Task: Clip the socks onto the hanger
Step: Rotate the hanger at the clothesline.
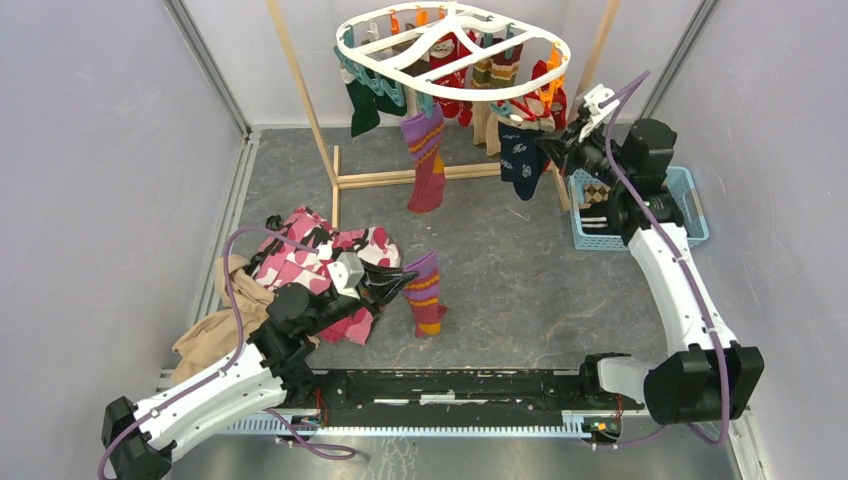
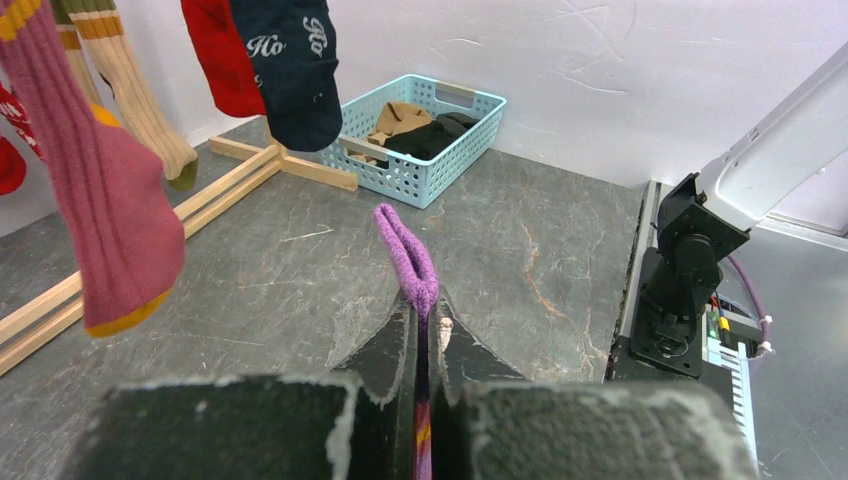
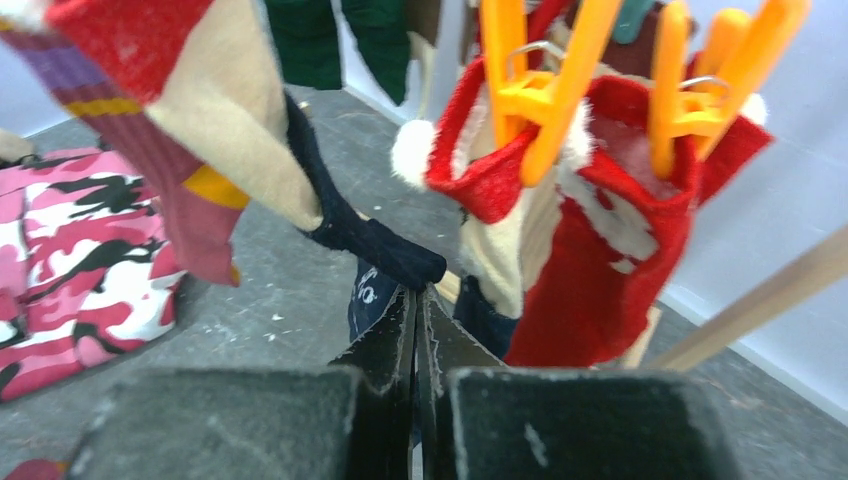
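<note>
Left arm well above the bench, its hand [image 2: 424, 312] clamped on the ribbed cuff of a purple sock [image 2: 408, 250]. Right arm raised to the white oval hanger [image 1: 395, 68], hand [image 3: 416, 295] closed, its tips against a navy sock [image 3: 370, 245] — grip unclear.

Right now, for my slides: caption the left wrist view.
Left gripper shut on a purple sock, blue basket beyond.

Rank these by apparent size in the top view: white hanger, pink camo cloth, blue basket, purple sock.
1. white hanger and pink camo cloth: too close to rank; the left arm covers some cloth
2. blue basket
3. purple sock
</note>
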